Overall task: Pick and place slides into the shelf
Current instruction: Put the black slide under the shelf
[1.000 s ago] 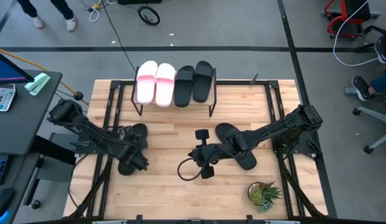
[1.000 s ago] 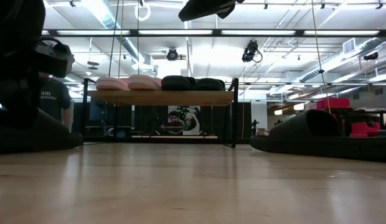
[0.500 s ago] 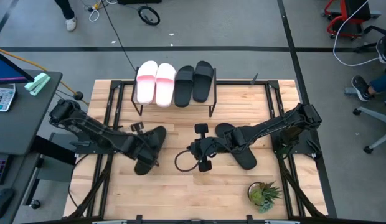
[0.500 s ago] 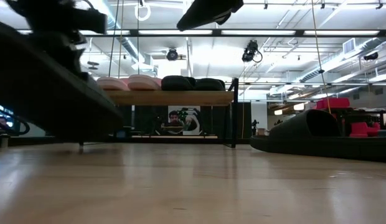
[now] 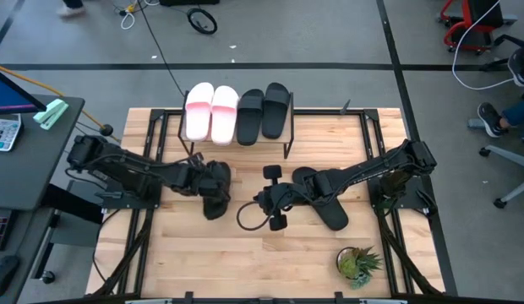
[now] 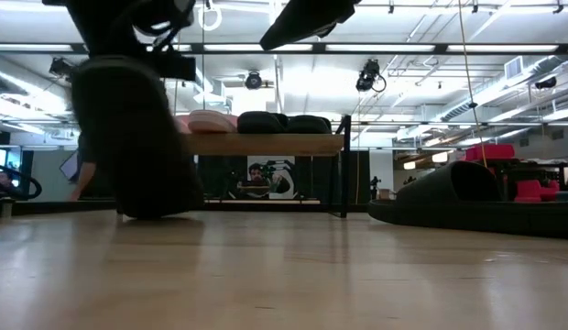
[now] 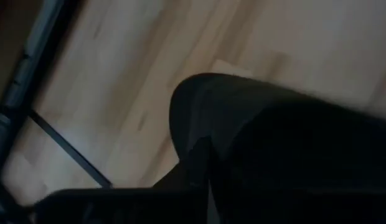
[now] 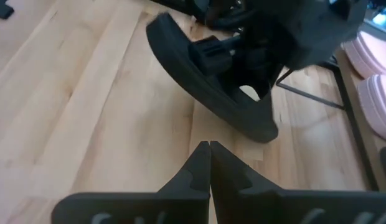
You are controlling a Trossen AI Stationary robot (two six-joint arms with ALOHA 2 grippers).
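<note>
Bright overhead strip lights, dim blurred left wrist view

Two matte black jointed arms, slim tubular links and chunky rounded joints, black cable looping beside the right hand (image 5: 264, 203), left hand (image 5: 213, 181) bulky and dark, right hand's fingers (image 8: 199, 163) tapered, flat-faced, notched.

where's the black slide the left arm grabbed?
High view: the black slide is in the left gripper, left of table center, just in front of the shelf.
</note>
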